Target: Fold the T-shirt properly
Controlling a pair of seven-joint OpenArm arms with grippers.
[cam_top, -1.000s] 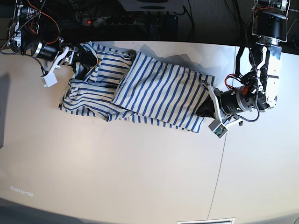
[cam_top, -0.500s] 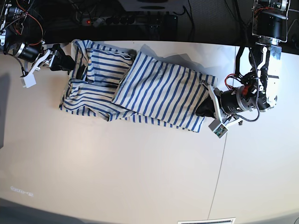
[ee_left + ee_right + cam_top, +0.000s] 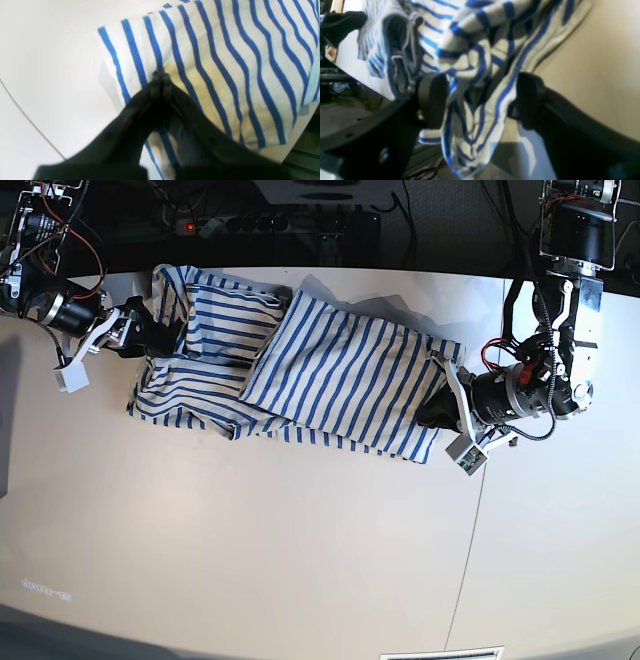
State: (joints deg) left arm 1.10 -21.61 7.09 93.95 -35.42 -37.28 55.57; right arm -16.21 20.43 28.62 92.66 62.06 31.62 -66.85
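T-shirt (image 3: 470, 57) between wide jaws — bunched

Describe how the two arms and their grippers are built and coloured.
Both arms are black and white with exposed wiring. The left arm has a white-shelled upper link, red and black cables, and a small white block near its wrist. The left gripper and right gripper have matte black fingers; the right's pads are rounded.

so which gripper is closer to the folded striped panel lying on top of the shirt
Left. The left gripper is shut on the T-shirt at that folded panel's edge. The right gripper stands open at the opposite, bunched end, away from the panel.
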